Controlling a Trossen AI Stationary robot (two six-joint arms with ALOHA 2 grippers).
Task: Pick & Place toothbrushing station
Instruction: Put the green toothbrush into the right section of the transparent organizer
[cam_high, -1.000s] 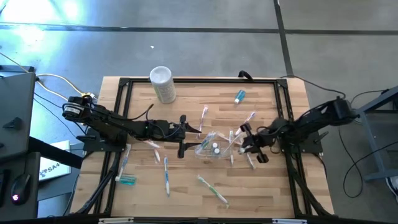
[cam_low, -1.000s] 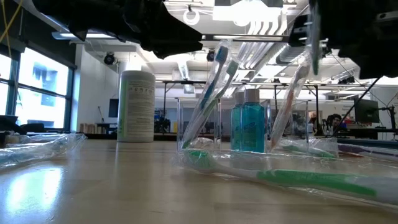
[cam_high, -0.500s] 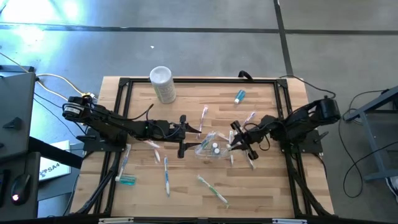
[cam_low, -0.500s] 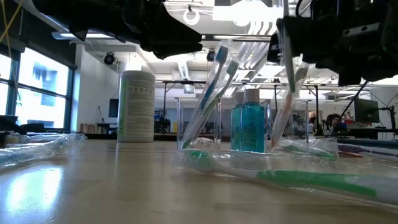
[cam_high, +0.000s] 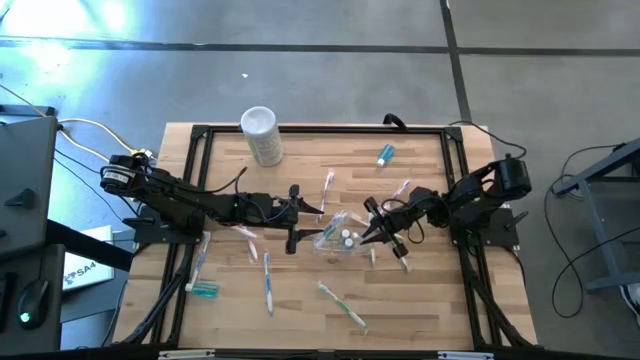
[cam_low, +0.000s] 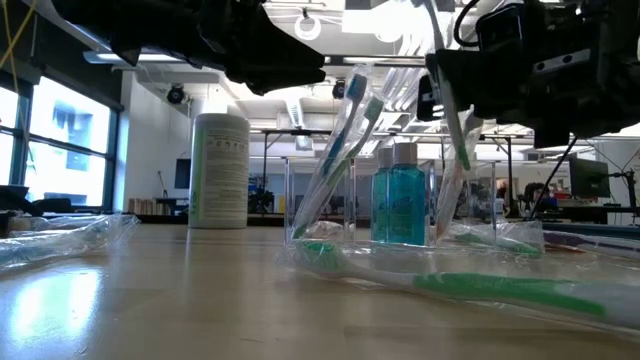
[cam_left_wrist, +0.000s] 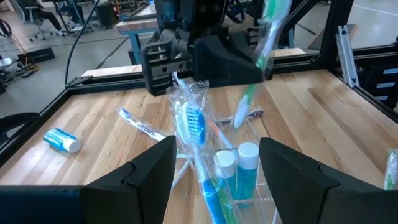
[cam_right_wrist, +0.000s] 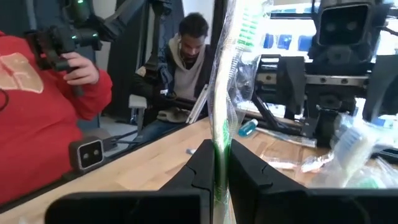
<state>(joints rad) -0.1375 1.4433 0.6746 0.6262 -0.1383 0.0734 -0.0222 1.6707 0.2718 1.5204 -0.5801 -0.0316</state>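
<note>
I had the right gripper (cam_high: 372, 226) over mid-table, just beside the small clear plastic cup (cam_high: 338, 240), fingers clenched on a wrapped green-and-white toothbrush (cam_right_wrist: 222, 93). In the right wrist view the brush stood nearly upright between the two dark fingers (cam_right_wrist: 245, 171), wrapper still on. In the low view its lower end hung at the cup's far-right edge (cam_low: 455, 130); whether the tip was already inside the rim or only next to it, I couldn't tell.

The cup sat approx. centre of the wooden table (cam_high: 300, 310). It held two small teal bottles with white caps (cam_left_wrist: 239, 180), standing upright, plus a blue-bristled toothbrush in clear wrap (cam_left_wrist: 194, 134) leaning against the cup wall.

The left gripper (cam_high: 297, 218) was on the other side of the cup, near it, jaws spread and holding nothing, w/ the cup framed between its fingers in the left wrist view.

Loose items lay around: a green-handled toothbrush in wrap (cam_high: 343, 305) toward the front edge, a blue toothbrush (cam_high: 267, 283) left of it, another teal bottle at the back right. A tall white opaque cylinder (cam_high: 261, 134) stood at the back left.

A person in a red top (cam_right_wrist: 37, 118) stood beyond the table edge, and another was seated further back.
</note>
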